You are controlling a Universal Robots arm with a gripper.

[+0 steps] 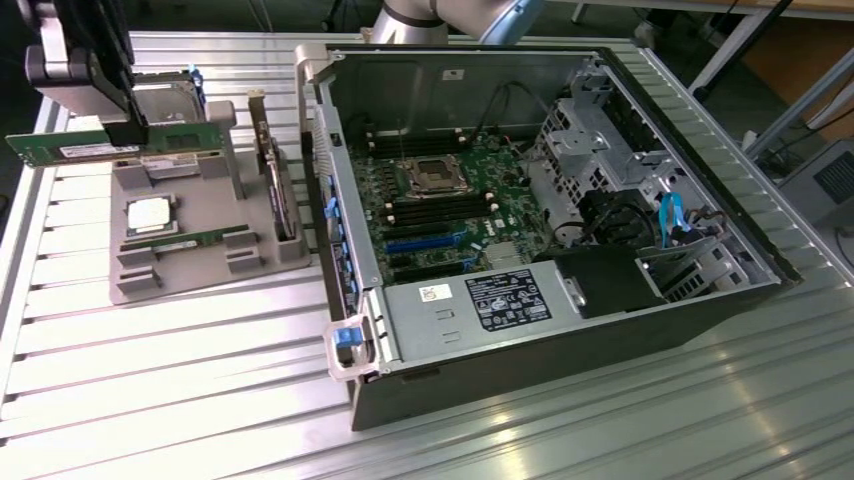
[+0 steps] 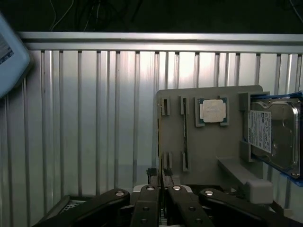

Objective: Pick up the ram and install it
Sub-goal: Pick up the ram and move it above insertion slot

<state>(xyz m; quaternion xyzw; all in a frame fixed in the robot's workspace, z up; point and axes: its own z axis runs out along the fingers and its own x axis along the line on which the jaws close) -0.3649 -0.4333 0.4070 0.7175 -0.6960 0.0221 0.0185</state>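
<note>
My gripper [image 1: 128, 132] hangs above the grey parts tray [image 1: 200, 275] at the exterior view's left, shut on the ram [image 1: 64, 149]. That long green stick is held level, lifted off the tray. In the wrist view my gripper [image 2: 161, 183] has its fingers [image 2: 150, 198] closed together, and the thin edge of the ram shows between them. The second, matching ram [image 1: 190, 243] lies in its slot on the tray [image 2: 208, 151], also seen as a narrow strip [image 2: 185, 137]. The slot beside it stands empty.
The tray also carries a square silver CPU [image 1: 150, 213] [image 2: 213, 112], a hard drive [image 2: 273, 135] and an upright expansion card [image 1: 275, 190]. The open computer case [image 1: 561, 330] lies at the exterior view's right, with its motherboard [image 1: 441, 215] exposed. A slatted metal table [image 1: 174, 400] lies underneath.
</note>
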